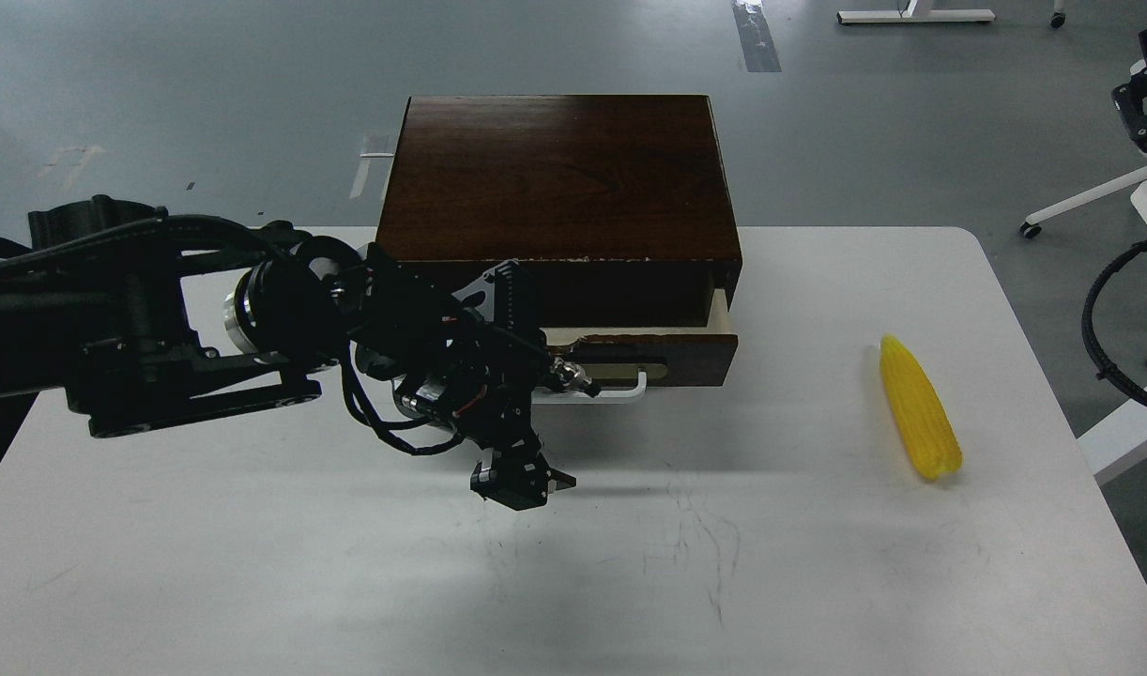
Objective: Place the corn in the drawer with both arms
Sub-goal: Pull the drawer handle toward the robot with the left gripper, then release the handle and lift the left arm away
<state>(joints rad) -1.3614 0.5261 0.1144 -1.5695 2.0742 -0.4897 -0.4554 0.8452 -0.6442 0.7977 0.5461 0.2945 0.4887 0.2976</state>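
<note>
The yellow corn [919,409] lies on the white table at the right, pointed end away from me, untouched. The dark brown box [559,178] stands at the table's back middle. Its drawer [658,352] is pulled out a little, showing a strip of pale rim and the white bar handle [620,390]. My left arm reaches in from the left and crosses the drawer's left half. Its gripper [522,483] hangs just in front of the drawer, above the table and apart from the handle; it is dark and its fingers cannot be told apart. My right gripper is out of view.
A black cable loop [1099,324] of the right arm shows at the right edge. A white chair base [1090,202] and a dark device [1141,108] stand on the grey floor beyond the table. The table [254,563] bears faint scuff marks.
</note>
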